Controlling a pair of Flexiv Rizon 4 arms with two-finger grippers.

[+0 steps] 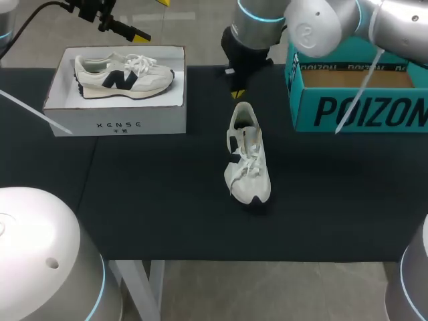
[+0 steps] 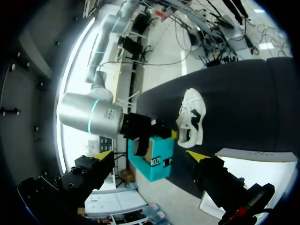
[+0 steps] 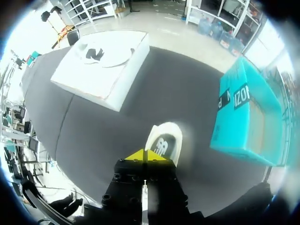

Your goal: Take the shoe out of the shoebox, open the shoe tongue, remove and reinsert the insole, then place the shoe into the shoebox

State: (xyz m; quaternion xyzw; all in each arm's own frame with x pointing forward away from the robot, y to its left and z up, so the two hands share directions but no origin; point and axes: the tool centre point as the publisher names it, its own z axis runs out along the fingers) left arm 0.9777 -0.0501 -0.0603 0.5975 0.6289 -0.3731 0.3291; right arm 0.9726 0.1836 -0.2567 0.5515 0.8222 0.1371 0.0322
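Right end effector (image 3: pixel 146 156), tips pressed together, is hanging just over the heel of the shoe (image 3: pixel 163 142); lowering unopened is probably risking shoving it aside.

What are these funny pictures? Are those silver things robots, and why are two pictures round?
Yes, they are two robot arms with yellow-tipped pinchers called grippers. One picture looks down from above; the round ones come from cameras on each arm's wrist. On the black table lie a white shoe, a white box with another shoe inside, and an open teal box. The right gripper is shut, by the shoe's heel. The left gripper is open, near the white box. Neither holds anything.
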